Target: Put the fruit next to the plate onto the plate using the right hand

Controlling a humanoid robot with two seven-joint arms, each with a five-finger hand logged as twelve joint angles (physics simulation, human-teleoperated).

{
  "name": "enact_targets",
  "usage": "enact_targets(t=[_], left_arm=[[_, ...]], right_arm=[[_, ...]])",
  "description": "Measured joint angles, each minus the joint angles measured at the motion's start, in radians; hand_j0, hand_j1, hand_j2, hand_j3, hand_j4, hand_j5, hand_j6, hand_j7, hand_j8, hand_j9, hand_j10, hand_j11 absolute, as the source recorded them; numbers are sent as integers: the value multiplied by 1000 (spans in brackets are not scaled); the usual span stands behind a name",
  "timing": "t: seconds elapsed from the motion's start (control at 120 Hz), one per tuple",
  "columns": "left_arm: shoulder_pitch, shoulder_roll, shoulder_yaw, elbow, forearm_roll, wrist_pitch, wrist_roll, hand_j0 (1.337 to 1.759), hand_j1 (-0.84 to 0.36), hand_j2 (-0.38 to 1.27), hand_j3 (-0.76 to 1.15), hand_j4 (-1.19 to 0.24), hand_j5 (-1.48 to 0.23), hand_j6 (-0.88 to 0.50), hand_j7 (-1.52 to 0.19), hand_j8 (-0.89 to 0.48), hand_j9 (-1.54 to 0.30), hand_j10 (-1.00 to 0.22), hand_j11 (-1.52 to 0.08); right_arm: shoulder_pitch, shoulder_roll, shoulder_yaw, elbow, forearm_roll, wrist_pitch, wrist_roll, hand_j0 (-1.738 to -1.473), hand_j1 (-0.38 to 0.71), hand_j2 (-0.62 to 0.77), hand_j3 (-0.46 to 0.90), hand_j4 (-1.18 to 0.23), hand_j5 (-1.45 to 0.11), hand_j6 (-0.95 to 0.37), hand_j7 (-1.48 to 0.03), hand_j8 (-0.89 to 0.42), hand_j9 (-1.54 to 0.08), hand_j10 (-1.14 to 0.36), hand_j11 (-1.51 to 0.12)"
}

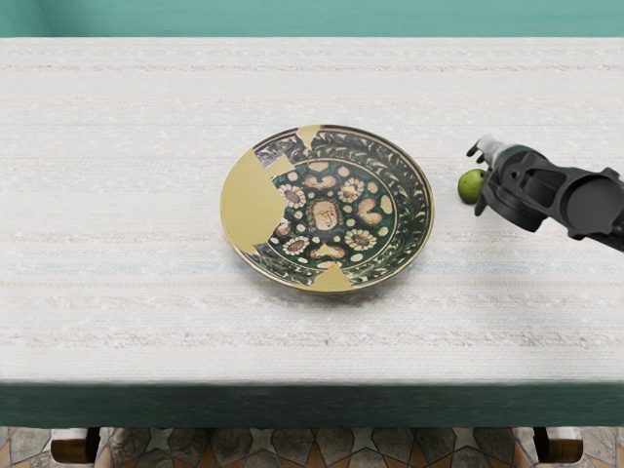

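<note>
Fruit [470, 184] lay on the table [146, 292] just right of your patterned plate [255, 200], not on it. Your right hand [522, 185] sat against its far side; whether it gripped, you couldn't tell.

right hand [509, 181] at lime [469, 184] | lime on table [127, 292], just right of plate [417, 195]
</note>
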Motion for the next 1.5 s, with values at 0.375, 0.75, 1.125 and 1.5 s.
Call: enact_targets(t=[0.375,0.75,1.125,1.5], left_arm=[[0,0,1,0,0,0,0,1658,332,3,0,-15,-19,-15,-19,-15,-19,-14,-19],[0,0,0,0,0,0,0,1658,332,3,0,-15,-19,-15,-19,-15,-19,-14,-19],[0,0,1,0,0,0,0,1658,332,3,0,-15,-19,-15,-19,-15,-19,-14,-19],[0,0,1,0,0,0,0,1658,332,3,0,-15,-19,-15,-19,-15,-19,-14,-19]], right_arm=[[-2,3,2,1,-19,-7,0,-1658,12,-58,0,-304,-393,-305,-392,-305,-393,-304,-393],[-14,2,1,1,-20,-8,0,-1658,122,-76,0,-395,-512,-396,-511,-396,-512,-395,-512],[-17,2,0,2,-21,-8,0,-1658,174,-85,0,-438,-568,-439,-568,-439,-568,-438,-568],[-20,-1,1,2,-24,-7,0,-1657,227,-64,0,-496,-637,-453,-640,-496,-638,-496,-638]])
